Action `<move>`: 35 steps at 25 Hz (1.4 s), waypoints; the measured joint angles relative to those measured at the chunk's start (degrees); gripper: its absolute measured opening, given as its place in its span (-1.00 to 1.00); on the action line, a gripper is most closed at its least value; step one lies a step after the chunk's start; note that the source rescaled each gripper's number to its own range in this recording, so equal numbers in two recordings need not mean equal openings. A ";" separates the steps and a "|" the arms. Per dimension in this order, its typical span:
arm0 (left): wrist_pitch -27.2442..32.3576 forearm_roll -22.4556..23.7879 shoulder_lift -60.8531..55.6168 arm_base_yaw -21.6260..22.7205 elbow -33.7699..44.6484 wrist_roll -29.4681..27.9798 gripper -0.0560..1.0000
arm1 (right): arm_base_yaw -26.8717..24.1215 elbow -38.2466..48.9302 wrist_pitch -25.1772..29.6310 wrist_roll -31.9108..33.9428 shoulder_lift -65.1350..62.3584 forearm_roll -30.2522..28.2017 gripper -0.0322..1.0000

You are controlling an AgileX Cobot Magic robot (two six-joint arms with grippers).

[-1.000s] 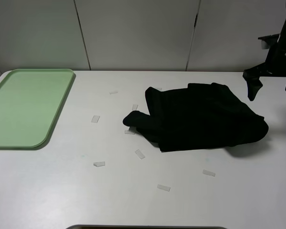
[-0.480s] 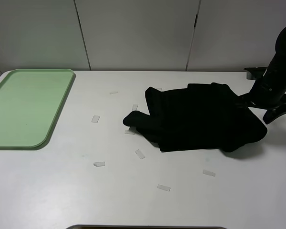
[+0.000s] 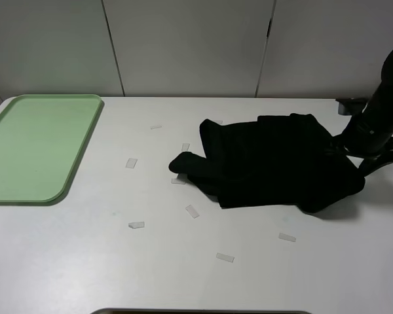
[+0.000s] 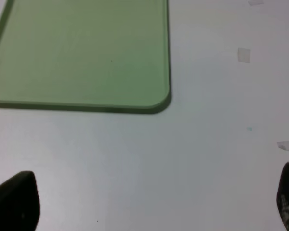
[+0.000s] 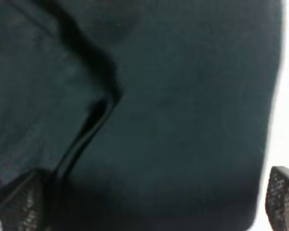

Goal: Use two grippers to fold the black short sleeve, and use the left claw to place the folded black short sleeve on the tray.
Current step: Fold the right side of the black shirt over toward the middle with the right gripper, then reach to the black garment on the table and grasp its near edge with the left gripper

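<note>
Plain black soft-fabric short-sleeved T-shirt (image 3: 275,163) lies rumpled, loosely bunched, on right half of white table (image 3: 183,275), nearer far edge. My right jaws spread wide at its right edge; left jaws spread near corner of pale green rectangular plastic tray (image 4: 86,48).

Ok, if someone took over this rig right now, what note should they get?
The left claw is open, holding nothing, over bare table near a corner of the tray.
The right claw is open, jaws wide over the right edge of the black short sleeve; no grip yet.
The black short sleeve lies bunched on the table, right of centre, apart from the tray.
Done: no neat fold visible, nothing on the tray.
To do: fold with both claws, then the left claw carries it to the tray.
</note>
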 joint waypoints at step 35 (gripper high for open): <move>0.00 -0.05 0.00 0.00 0.00 0.00 0.97 | 0.00 18.61 25.83 3.84 -77.88 2.83 1.00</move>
